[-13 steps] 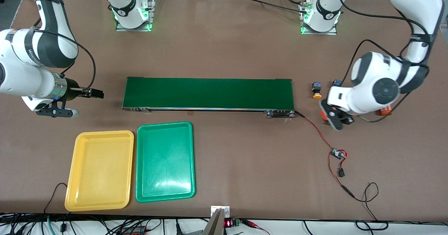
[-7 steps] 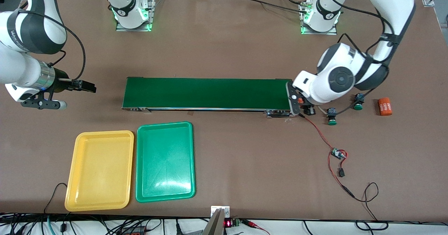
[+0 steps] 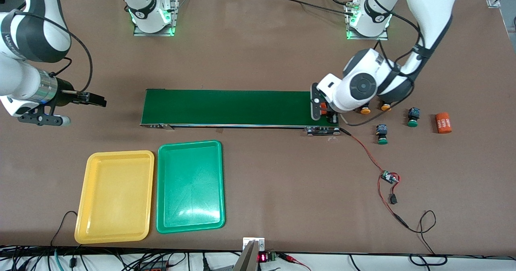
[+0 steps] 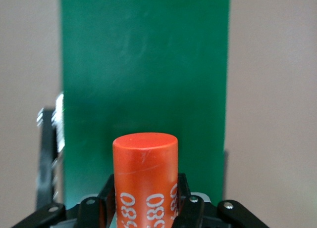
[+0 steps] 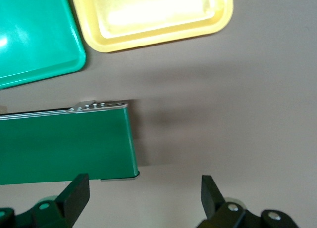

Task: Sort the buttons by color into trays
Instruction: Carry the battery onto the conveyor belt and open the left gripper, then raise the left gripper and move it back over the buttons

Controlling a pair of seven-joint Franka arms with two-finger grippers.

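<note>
Left end effector (image 3: 325, 113) hung over the belt's (image 3: 238, 107) end nearest the left arm, clamped on an orange cylinder (image 4: 144, 181) with white numerals. In the left wrist view, fingers (image 4: 195, 210) pressed against both sides of that cylinder, with the dark green belt surface (image 4: 143, 79) underneath.

Right end effector (image 3: 94, 100) waited above bare tabletop (image 3: 258, 206) off the belt's end toward the right arm, fingers spread wide apart with nothing between them. In the right wrist view, fingertips (image 5: 77, 191) stood well separated over brown tabletop, the belt end (image 5: 64, 144) and corners of both trays in sight.

Four buttons lay on the tabletop near the left arm's end, off the belt. Two with orange-yellow caps, one (image 3: 365, 110) and the other (image 3: 385, 107), sat partly hidden under the left arm's wrist. Two with green caps: one (image 3: 381, 134) nearer the front camera, the other (image 3: 412, 117) a little farther from it and closer to a second orange cylinder (image 3: 443, 123) lying on its side.

Yellow tray (image 3: 84, 206) and green tray (image 3: 217, 182) sat side by side, nearer the front camera than the belt, toward the right arm's end, yellow outermost. No button in either tray.

Red and black wires with a small circuit board (image 3: 389, 177) trailed from the belt's end toward the front edge.
</note>
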